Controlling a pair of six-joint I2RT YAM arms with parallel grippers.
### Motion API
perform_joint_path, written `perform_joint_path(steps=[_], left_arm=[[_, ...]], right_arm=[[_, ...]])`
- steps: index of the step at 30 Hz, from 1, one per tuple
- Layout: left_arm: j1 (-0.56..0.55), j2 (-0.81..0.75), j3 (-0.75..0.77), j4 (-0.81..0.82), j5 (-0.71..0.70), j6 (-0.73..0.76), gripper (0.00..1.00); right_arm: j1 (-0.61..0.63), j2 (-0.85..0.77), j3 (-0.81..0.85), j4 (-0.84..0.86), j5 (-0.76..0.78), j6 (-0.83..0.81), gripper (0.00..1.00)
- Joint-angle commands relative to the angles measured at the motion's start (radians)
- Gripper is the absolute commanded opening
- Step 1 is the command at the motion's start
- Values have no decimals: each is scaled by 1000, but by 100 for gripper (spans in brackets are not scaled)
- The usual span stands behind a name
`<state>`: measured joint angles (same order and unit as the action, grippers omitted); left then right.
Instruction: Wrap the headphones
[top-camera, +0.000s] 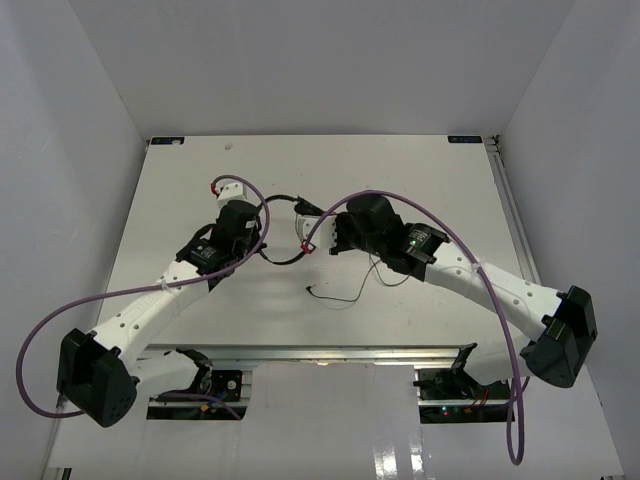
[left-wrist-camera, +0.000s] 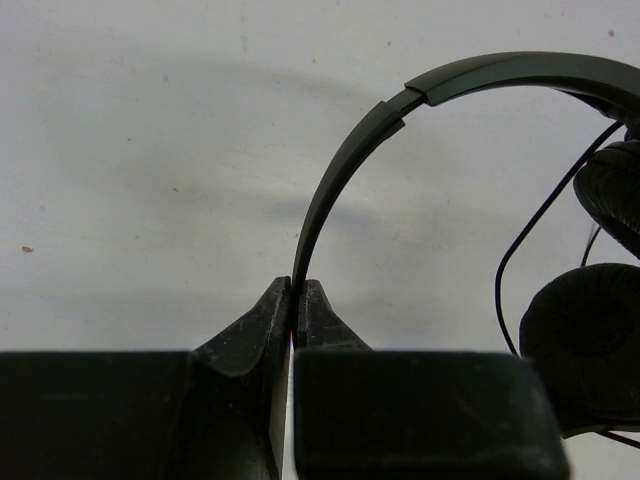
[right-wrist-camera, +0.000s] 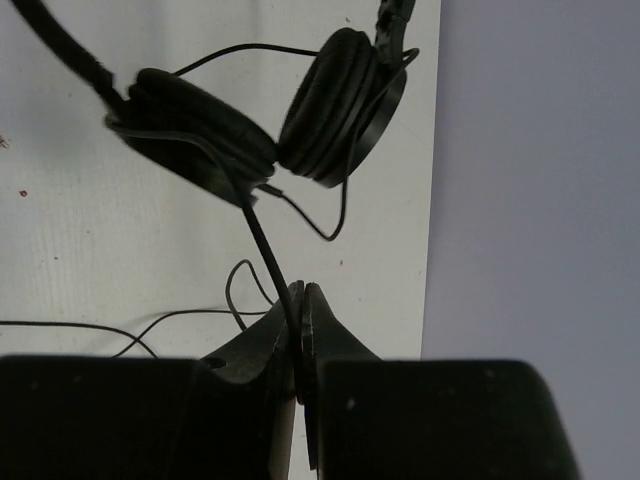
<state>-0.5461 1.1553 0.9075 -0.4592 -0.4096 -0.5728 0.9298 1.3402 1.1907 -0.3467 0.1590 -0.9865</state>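
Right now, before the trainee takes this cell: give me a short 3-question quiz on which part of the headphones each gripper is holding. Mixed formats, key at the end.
1. True or false: the left gripper is shut on the headband.
2. What does the right gripper pinch? A) an earcup B) the cord C) the plug
3. Fill in: the cord's loose end lies on the ____.
Key: 1 true; 2 B; 3 table.

White matte table (top-camera: 400, 170), faintly speckled, boxed in by a plain pale back wall (top-camera: 320, 60), left wall (top-camera: 60, 150) and right wall (top-camera: 580, 150). Soft, even light, only gentle shadows. Silvery metal rail (top-camera: 330, 352) along the near edge, glossy white surface (top-camera: 330, 430) nearer still.
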Motion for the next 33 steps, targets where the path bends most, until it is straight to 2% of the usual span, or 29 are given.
perform_joint_path(steps=[1,9,15,24,33], left_arm=[[-2,-121,-40,102,181,96,0],[-2,-164,-85,96,281,173,0],[-2,-167,-105,92,305,186,0],[-2,-203,-105,90,374,211,0],[-2,-253,-87,80,482,226,0]], right_arm=[[5,43,71,76,79,-27,8],[-9,95,105,78,90,-18,10],[-46,101,146,47,16,19,10],[-133,110,193,-43,-338,124,11],[-207,177,238,-74,-550,213,12]])
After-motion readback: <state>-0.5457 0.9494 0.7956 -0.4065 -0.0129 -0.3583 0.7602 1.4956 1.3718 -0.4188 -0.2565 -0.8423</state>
